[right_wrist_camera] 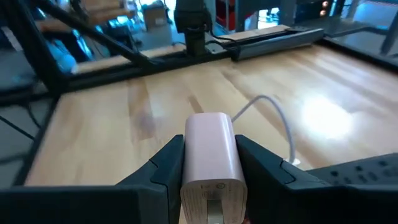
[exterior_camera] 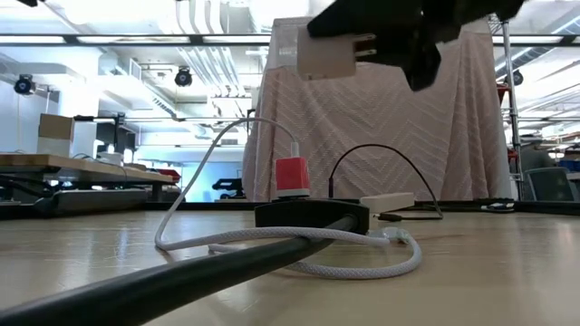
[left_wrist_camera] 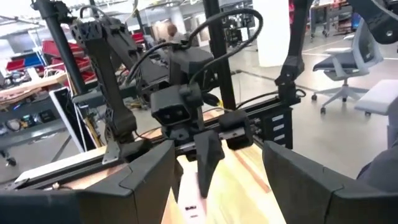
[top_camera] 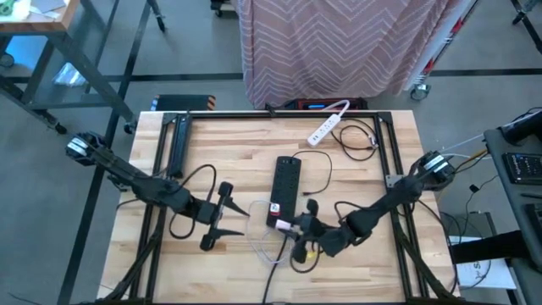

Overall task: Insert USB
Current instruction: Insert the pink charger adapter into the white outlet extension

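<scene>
A white USB charger block (right_wrist_camera: 211, 165) hangs over the table's near middle with my right gripper (top_camera: 296, 229) shut on it. In the low view the block (exterior_camera: 326, 50) shows high up, its metal prongs (exterior_camera: 364, 45) sticking out sideways. Just beyond it lies a black power strip (top_camera: 286, 188), a red plug (exterior_camera: 292, 175) standing upright in its near end. A white braided cable (exterior_camera: 299, 240) loops on the wood in front of the strip. My left gripper (top_camera: 218, 216) waits open to the left, above the table, its fingers pointing toward the right gripper. My right gripper pinches the charger block's two opposite sides (right_wrist_camera: 231, 163) between its two fingers (right_wrist_camera: 166, 163). The fingers reach in about level from the table's right side and lie along the block, whose far end sticks out past the fingertips. The block is lifted clear of the table.
A white power strip (top_camera: 329, 127) with a black cord (top_camera: 360, 140) lies at the far middle. Black frame rails (top_camera: 174, 140) run along the table's left and right sides. Bare wood lies at the near left (top_camera: 169, 271). A draped pink cloth (top_camera: 339, 47) stands behind the table.
</scene>
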`<action>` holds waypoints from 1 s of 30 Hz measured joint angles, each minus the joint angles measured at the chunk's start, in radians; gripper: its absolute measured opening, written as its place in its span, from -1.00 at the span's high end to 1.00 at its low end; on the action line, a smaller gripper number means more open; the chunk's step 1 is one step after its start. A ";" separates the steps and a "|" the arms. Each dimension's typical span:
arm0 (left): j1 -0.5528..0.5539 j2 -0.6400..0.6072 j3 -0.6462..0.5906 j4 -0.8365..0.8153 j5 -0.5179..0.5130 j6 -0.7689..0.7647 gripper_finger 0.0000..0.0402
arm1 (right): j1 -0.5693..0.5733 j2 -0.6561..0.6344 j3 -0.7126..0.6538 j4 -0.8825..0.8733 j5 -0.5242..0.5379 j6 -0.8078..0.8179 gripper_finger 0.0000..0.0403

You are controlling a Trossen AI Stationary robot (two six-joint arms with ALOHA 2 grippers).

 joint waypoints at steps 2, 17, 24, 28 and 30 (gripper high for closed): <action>0.008 0.011 0.000 0.000 0.000 -0.003 -0.15 | -0.007 0.000 -0.040 0.086 -0.008 0.010 0.47; 0.068 0.220 0.000 0.133 -0.002 0.179 -0.15 | -0.134 -0.022 -0.095 0.243 -0.283 0.143 0.47; 0.068 0.267 0.000 0.182 -0.053 0.217 -0.19 | -0.158 -0.060 -0.097 0.207 -0.326 0.106 0.47; 0.068 0.300 0.000 0.231 -0.066 0.275 -0.23 | -0.165 -0.068 -0.091 0.221 -0.366 0.119 0.47; 0.068 0.316 0.000 0.262 -0.066 0.330 -0.24 | -0.170 -0.072 -0.091 0.230 -0.366 0.121 0.47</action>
